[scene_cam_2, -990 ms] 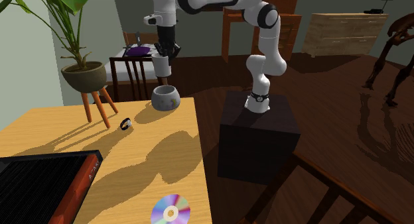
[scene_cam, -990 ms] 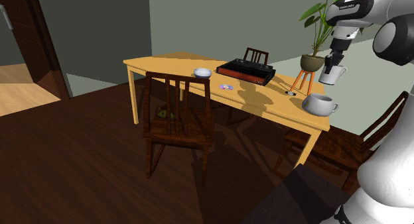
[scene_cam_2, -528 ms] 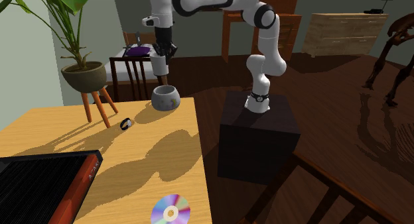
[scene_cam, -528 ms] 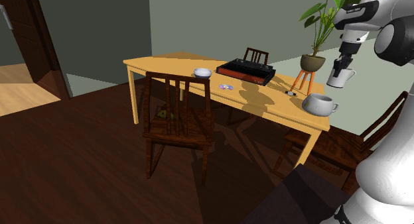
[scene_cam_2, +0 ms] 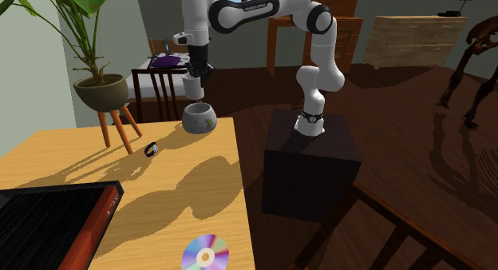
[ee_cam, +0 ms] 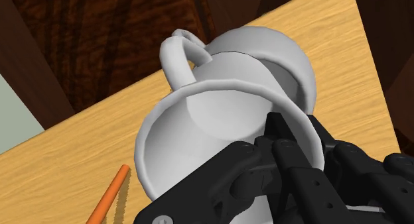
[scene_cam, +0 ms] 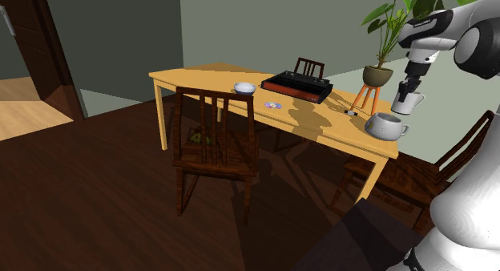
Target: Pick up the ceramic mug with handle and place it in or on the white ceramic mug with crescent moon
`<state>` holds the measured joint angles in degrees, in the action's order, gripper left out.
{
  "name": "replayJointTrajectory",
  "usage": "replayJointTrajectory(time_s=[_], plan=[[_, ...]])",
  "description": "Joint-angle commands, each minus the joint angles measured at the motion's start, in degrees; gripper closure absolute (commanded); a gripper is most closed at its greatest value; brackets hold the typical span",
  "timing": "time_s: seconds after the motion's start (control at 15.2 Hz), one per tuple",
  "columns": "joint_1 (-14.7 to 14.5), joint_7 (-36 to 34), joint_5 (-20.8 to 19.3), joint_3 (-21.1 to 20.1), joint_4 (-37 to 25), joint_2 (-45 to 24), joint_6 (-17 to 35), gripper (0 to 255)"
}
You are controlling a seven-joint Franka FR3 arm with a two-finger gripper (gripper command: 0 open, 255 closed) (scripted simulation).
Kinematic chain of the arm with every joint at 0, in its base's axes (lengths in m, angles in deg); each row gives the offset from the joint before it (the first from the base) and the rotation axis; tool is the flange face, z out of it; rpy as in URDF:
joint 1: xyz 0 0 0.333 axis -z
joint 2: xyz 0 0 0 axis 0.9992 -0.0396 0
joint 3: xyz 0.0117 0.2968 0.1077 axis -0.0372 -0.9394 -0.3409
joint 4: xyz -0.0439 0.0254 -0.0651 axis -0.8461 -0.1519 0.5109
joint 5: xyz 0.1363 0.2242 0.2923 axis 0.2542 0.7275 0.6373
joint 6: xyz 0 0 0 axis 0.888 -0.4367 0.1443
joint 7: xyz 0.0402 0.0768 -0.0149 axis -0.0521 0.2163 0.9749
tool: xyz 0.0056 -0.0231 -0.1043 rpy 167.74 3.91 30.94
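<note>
The gripper [scene_cam: 408, 91] has its jaws clamped on the rim of the white mug with handle [scene_cam: 407, 104]. It hangs just above the wider mug [scene_cam: 385, 127], which stands on the table [scene_cam: 204, 81].

Black tool [scene_cam_2: 195, 71], white mug [scene_cam_2: 192, 87], grey mug [scene_cam_2: 199, 117] with yellowish mark

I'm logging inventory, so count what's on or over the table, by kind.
Mugs: 2, the held mug and the wide mug
Bowl: 1
Disc: 1
Potted plant: 1
Black-and-red case: 1
Small dark ring: 1
Total: 7
</note>
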<state>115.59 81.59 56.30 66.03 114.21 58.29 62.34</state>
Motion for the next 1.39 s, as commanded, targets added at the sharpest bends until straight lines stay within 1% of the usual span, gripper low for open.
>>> replayJointTrajectory(time_s=[0.0,0.26,0.79,0.86,1.19,1.32], plan=[[-0.05,0.03,0.03,-0.03,1.60,0.00,1.64,255],[-0.21,0.02,0.13,-0.14,5.12,-0.11,5.25,255],[-0.21,0.02,0.13,-0.14,5.12,-0.11,5.25,255],[-0.20,0.04,0.15,-0.14,5.05,-0.16,5.21,0],[-0.21,0.02,0.13,-0.14,5.12,-0.11,5.25,0],[-0.22,-0.17,-0.14,-0.05,1.72,0.28,1.53,0]])
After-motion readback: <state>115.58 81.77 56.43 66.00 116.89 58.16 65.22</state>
